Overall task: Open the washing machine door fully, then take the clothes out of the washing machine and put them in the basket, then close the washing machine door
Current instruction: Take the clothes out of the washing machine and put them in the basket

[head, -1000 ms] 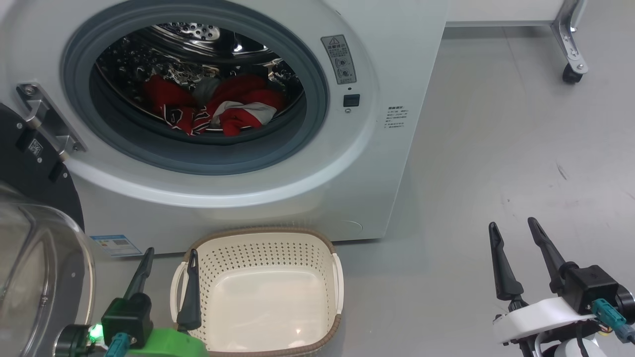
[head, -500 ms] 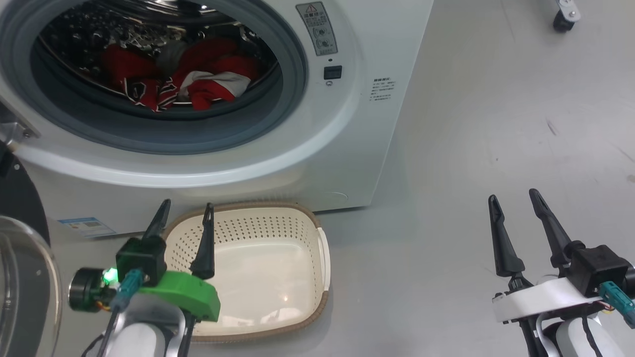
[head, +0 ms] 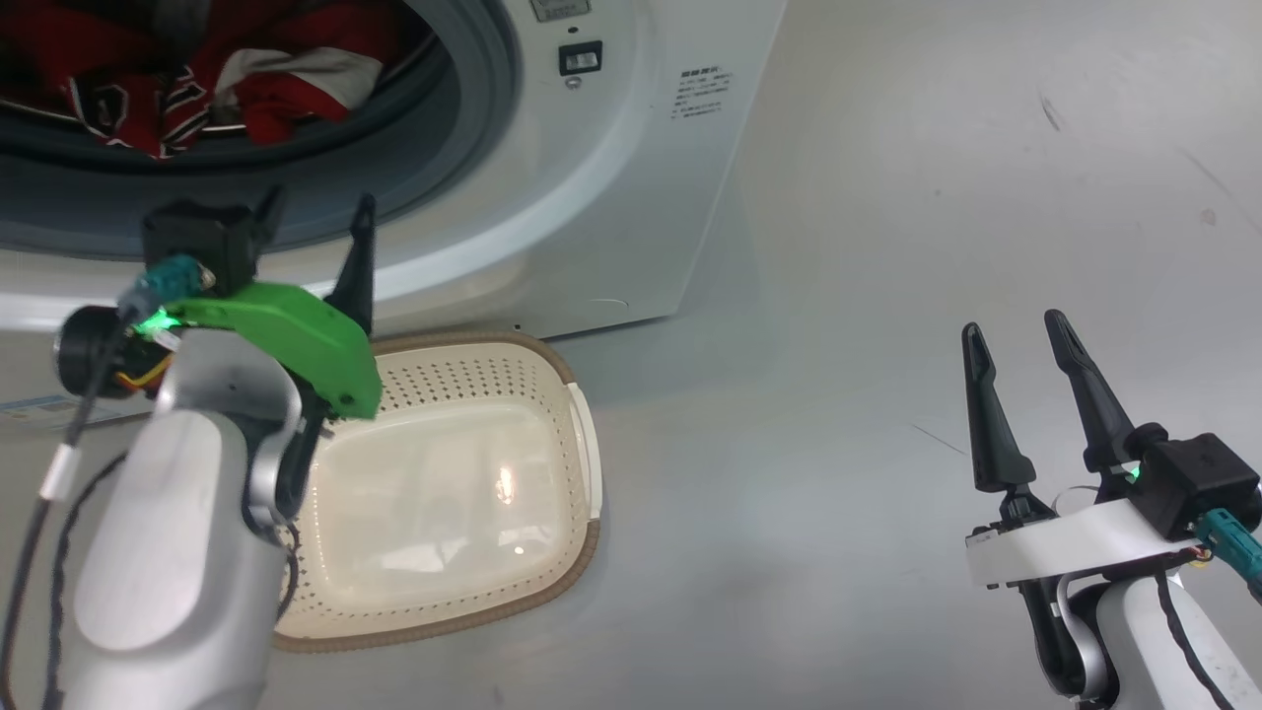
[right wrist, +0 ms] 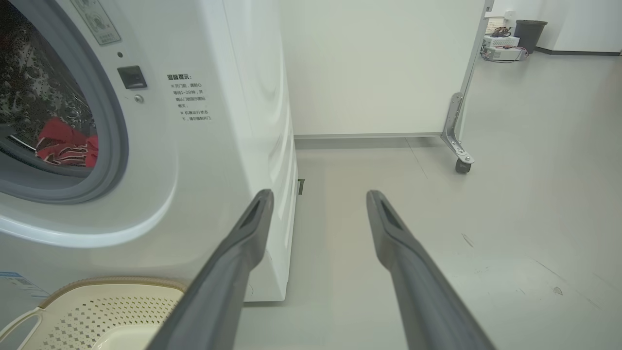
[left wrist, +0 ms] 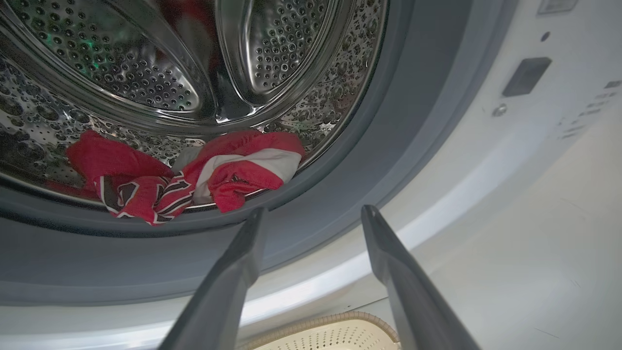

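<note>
Left pincer (head: 317,202) — released, empty — had moved from the basket (head: 592,537) to the washing machine (head: 611,197) opening; clothes (left wrist: 194,170) retrieval was evidently beginning.

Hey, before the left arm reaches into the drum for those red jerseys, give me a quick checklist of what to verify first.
1. Left gripper open and empty: ok.
2. Way from it to the clothes at the front lip of the drum unblocked: ok.
3. Basket empty, on the floor below the washing machine opening: ok.
4. Right gripper open, over bare floor, apart from the machine: ok.
5. Washing machine door swung aside: ok.
</note>
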